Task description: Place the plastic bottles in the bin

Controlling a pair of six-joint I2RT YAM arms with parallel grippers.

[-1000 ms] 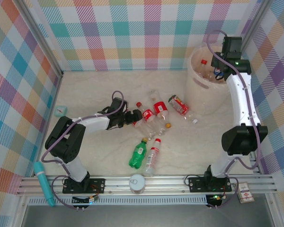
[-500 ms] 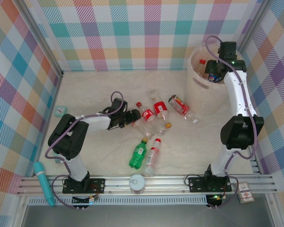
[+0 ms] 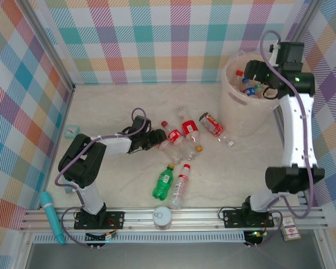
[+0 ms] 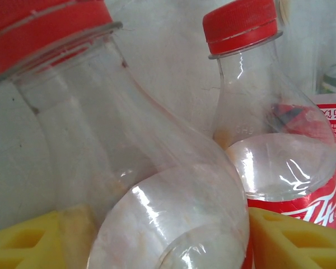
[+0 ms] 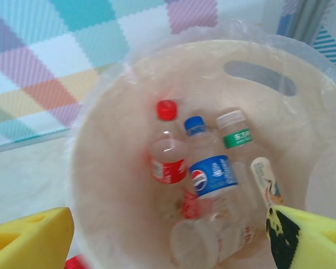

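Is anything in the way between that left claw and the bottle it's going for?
Nothing visible. The clear red-capped bottle lies between the left gripper's yellow fingers. A second red-labelled bottle lies close beside it, by one finger.

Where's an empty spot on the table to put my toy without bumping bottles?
Bare: the strip of table along the back wall, left of the bin; also the patch in front of the bin, between the loose bottles and the right arm. Crowded: the middle, where bottles bunch by the left end effector.
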